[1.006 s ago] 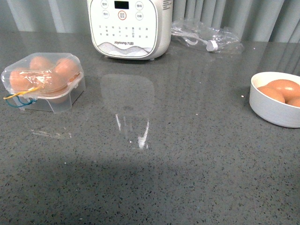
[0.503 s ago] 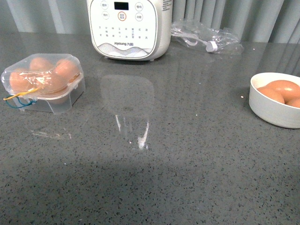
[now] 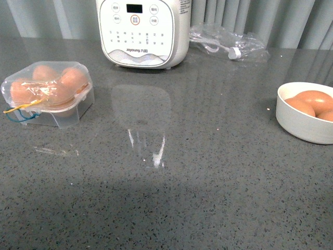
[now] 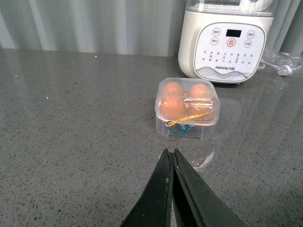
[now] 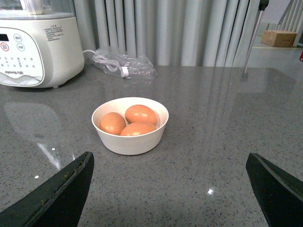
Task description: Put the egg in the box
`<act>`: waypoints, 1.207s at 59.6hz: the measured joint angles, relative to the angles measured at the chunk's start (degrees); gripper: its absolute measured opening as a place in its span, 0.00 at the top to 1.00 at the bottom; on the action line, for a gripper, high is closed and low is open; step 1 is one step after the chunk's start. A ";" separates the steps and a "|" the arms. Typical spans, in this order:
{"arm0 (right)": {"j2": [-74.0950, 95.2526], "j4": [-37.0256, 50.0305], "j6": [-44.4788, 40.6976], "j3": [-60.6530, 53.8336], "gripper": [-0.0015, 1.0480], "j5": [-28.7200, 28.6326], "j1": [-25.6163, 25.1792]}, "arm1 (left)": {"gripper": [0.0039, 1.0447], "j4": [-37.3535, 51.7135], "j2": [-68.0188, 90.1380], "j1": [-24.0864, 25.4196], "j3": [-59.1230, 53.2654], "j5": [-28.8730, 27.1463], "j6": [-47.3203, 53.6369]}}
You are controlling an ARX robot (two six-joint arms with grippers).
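Note:
The box [image 3: 48, 94] sits at the left of the grey counter, its clear lid closed over several orange-brown eggs, blue-yellow cord at its near edge. It also shows in the left wrist view [image 4: 188, 107], ahead of my left gripper [image 4: 169, 152], which is shut and empty, well short of it. Three more eggs [image 5: 140, 114] lie in a round white bowl [image 5: 130, 139], also seen at the right edge of the front view [image 3: 302, 122]. My right gripper [image 5: 169, 163] is open and empty, its jaws wide apart in front of the bowl. Neither gripper shows in the front view.
A white rice cooker [image 3: 143, 31] stands at the back, also in the left wrist view [image 4: 227, 42]. A clear plastic bag with a cable [image 3: 229, 41] lies behind right. Grey curtains hang behind the counter.
The front view has shifted slightly; the box and bowl sit a little lower in the picture. Nothing on the counter has moved.

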 joint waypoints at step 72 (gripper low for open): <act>0.00 0.00 0.00 0.00 0.07 0.00 0.00 | 0.06 0.00 0.00 0.00 0.00 0.00 0.04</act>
